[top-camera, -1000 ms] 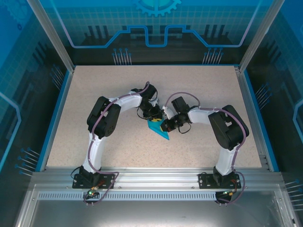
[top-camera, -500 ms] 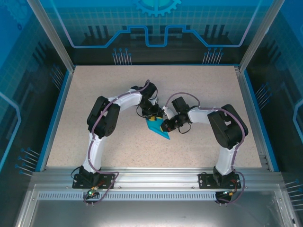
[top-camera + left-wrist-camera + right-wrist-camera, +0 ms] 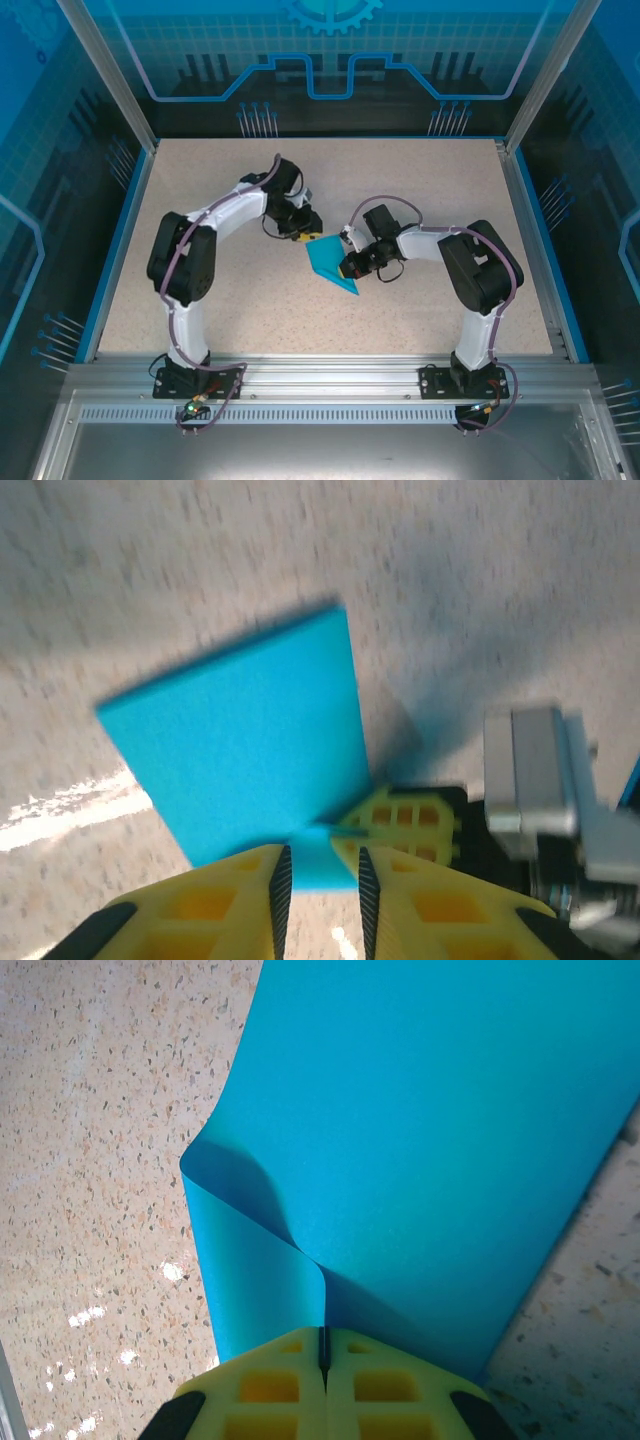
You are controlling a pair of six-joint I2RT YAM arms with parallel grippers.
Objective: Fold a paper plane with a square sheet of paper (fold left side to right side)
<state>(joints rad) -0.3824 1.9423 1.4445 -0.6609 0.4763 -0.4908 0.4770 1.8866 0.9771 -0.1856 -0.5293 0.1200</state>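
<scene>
Pinching a raised fold of the square sheet of paper (image 3: 420, 1110) in my fully closed right gripper (image 3: 322, 1345), I hold the sheet near the middle of the tabletop (image 3: 420, 180), where the rest of it lies flat. My left gripper (image 3: 320, 870) sits at the sheet's opposite corner, jaws a narrow gap apart. Blue paper shows between them, but I cannot tell whether they touch it.

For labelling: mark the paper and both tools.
paper (image 3: 328, 262): top view, flat middle.
left tool (image 3: 322, 880): left wrist view, gap between fingertips.
right tool (image 3: 322, 1345): right wrist view, seam between shut fingertips.
</scene>
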